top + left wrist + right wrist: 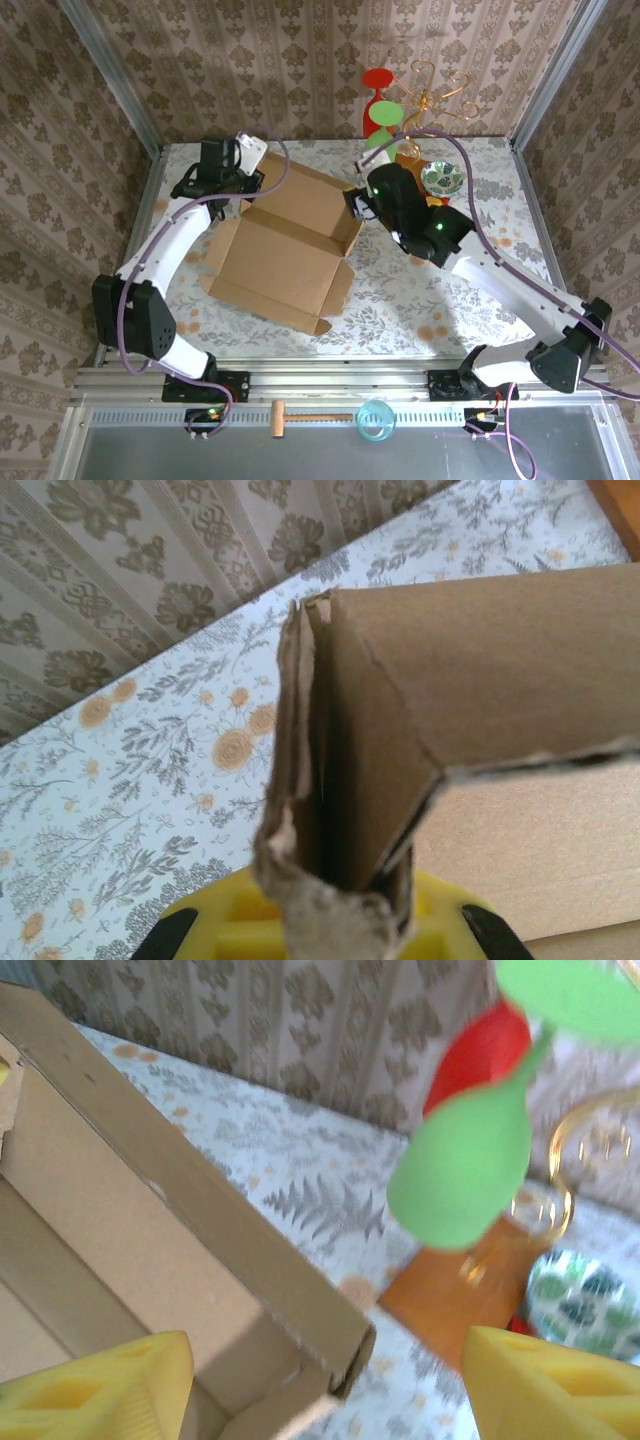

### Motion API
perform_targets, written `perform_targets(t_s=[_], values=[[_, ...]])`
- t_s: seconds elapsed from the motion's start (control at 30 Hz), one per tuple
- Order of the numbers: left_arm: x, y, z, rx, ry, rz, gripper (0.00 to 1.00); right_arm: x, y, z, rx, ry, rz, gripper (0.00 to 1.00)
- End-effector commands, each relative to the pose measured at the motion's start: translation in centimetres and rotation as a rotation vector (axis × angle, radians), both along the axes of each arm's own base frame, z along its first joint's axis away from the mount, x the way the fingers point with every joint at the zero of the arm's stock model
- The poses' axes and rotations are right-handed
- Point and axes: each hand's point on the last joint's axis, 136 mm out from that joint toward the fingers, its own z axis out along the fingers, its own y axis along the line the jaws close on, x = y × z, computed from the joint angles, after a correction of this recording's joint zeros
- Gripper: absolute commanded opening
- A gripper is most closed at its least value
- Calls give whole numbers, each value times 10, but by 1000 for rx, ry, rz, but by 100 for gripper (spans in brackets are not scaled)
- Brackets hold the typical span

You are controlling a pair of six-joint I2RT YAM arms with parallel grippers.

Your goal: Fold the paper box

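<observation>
1. A floral table [420,290], walled in damask wallpaper [300,60], carries the paper box [285,245] at its centre, part-folded.
2. The left arm [165,250] arches toward 11 o'clock; the left gripper [330,920] is clamped on the box's wall corner there.
3. The right arm [510,280] reaches in from 4 o'clock. The right gripper [330,1380] is spread wide astride the box's 2 o'clock corner.

Lab rig: aluminium frame [330,385], wallpaper [300,60]

The paper box's [480,670] crumpled corner covers most of my left fingers [225,927]; my right fingers [90,1385] are cut off at the view's bottom edge; the green ornament [465,1175] is blurred, its top cropped.
</observation>
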Motion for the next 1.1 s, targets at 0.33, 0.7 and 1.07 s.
perform_targets(t_s=[0.33,0.7,1.07], values=[[16,3,-21,-76,54,43,0,-51,10,-158,487,393,-145,73],[17,7,-27,-106,75,56,0,-74,58,-248,614,693,45,74],[15,11,-35,-138,111,78,3,-60,76,-254,784,758,-18,10]])
